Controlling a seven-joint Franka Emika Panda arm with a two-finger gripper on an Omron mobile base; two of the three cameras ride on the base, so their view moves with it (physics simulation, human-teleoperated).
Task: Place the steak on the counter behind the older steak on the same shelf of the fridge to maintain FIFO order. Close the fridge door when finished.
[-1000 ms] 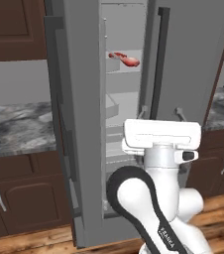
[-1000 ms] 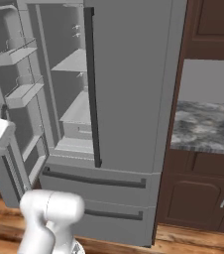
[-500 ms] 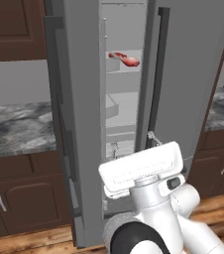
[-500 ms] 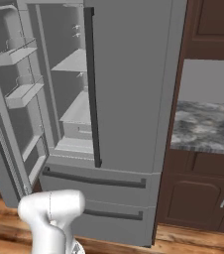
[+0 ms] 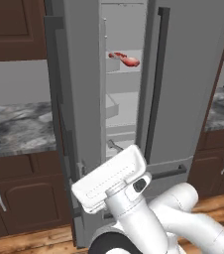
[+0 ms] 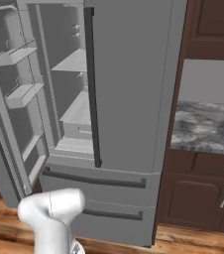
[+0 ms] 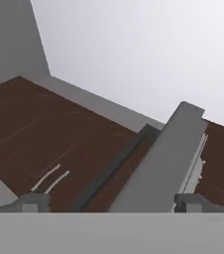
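Note:
The grey fridge (image 5: 193, 84) stands with its left door (image 5: 77, 124) swung open and its right door (image 6: 134, 84) shut. On the top shelf (image 5: 126, 70) lies raw meat: the deep red steak (image 5: 117, 55) to the back left, the pinker older steak (image 5: 132, 62) touching it at the front right. My white hand (image 5: 111, 178) hangs low in front of the opening, well below that shelf. In the hand view my gripper (image 7: 111, 203) is open and holds nothing, its fingertips (image 7: 34, 202) wide apart, aimed up at the door's edge.
The marbled counter (image 5: 15, 129) over dark cabinets lies left of the fridge, and another stretch (image 6: 208, 126) lies right of it. The open door's bins (image 6: 22, 94) jut out at the left. Two bottom drawers (image 6: 99, 198) sit behind my arm (image 6: 52, 213). Dark upper cabinets (image 7: 49, 134) run overhead.
My hand has dropped down and to the left in front of the fridge and tilted upward. It has left the right base view's left edge. The steaks and doors have not moved.

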